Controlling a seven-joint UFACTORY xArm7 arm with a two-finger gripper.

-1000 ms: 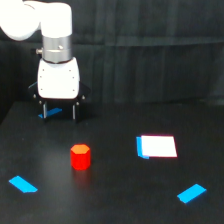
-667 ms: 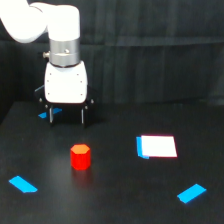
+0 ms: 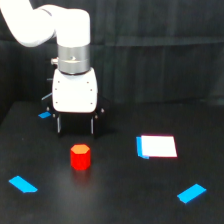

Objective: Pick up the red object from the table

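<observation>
Gripper (image 3: 75,125) fingers are two thin dark bars that blend into the black table (image 3: 115,200), so their tips are hard to see. They stand apart and hold nothing. White arm runs off the top left edge. Red object (image 3: 80,157) sits upright on the table, just in front of the fingers, not touching them.

The tabletop (image 3: 130,200) looks matt black, smooth, with only a faint sheen. The red object (image 3: 80,157) appears to be smooth plastic, slightly glossy on its sides, its top more orange. At about three o'clock from it lies a white card (image 3: 159,146), flat and paper-like. The blue tape strips (image 3: 22,184) look smooth. The arm's white housing (image 3: 74,90) is glossy plastic, with a brushed metal-looking grey collar (image 3: 74,60) above it. The gripper (image 3: 75,125) fingers are dark and matt.
</observation>
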